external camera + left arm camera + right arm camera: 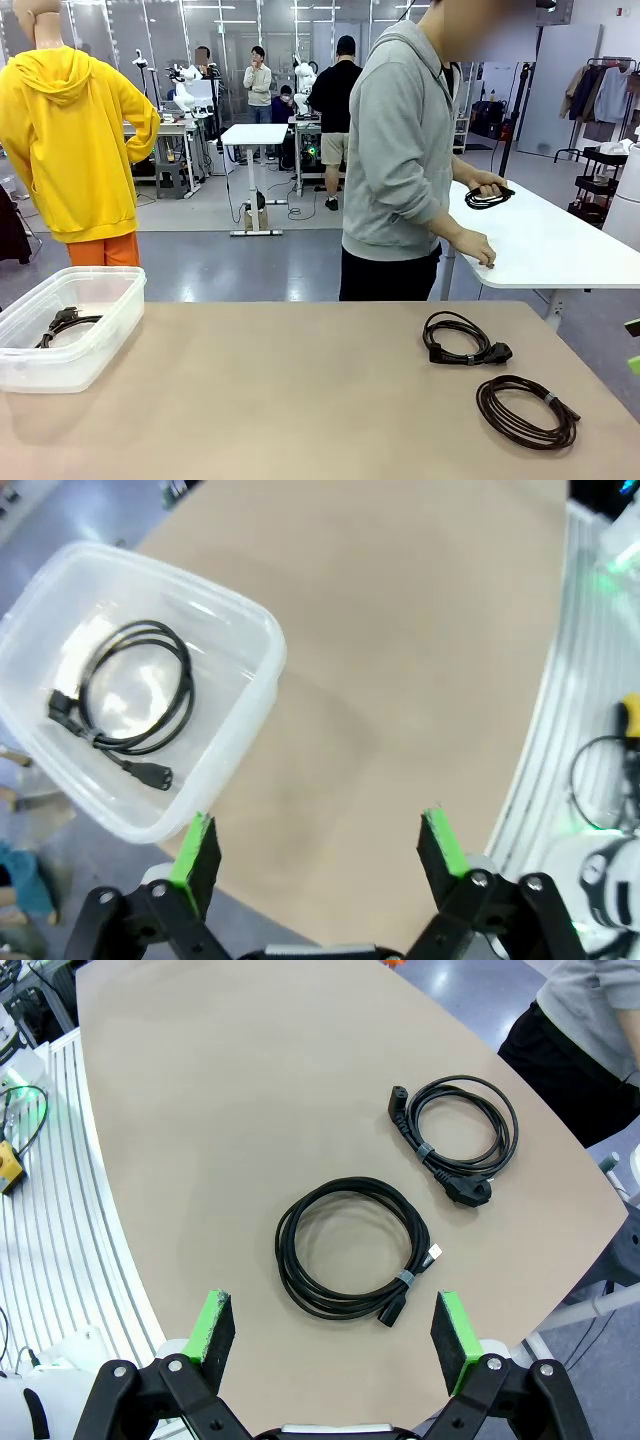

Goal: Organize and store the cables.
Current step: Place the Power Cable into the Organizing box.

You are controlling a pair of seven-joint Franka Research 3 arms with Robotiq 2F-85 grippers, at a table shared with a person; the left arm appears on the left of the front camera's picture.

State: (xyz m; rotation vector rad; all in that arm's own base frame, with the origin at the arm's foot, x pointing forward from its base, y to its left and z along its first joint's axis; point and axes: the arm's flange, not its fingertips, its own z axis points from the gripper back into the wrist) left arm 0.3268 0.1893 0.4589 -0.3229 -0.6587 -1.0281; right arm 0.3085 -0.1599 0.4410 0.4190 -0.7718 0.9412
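Two coiled cables lie on the tan table (pixel 300 380) at the right: a black one with a plug (pixel 462 338) (pixel 460 1138) and a dark-brown one (pixel 527 410) (pixel 350 1247) nearer me. A third black coil (pixel 64 324) (pixel 128 700) rests inside the clear plastic bin (pixel 100 290) (pixel 262 685) at the left. The person at the far side holds another black coil (pixel 488 197) in one hand over a white table. My right gripper (pixel 335 1332) hangs open to the right of the dark-brown coil. My left gripper (pixel 322 850) is open above the table edge beside the bin.
The person in a grey hoodie (pixel 400 150) stands between my table and the white table (pixel 560 245) at the right, one hand resting on it. The table's middle is bare. Other tables and people are farther back.
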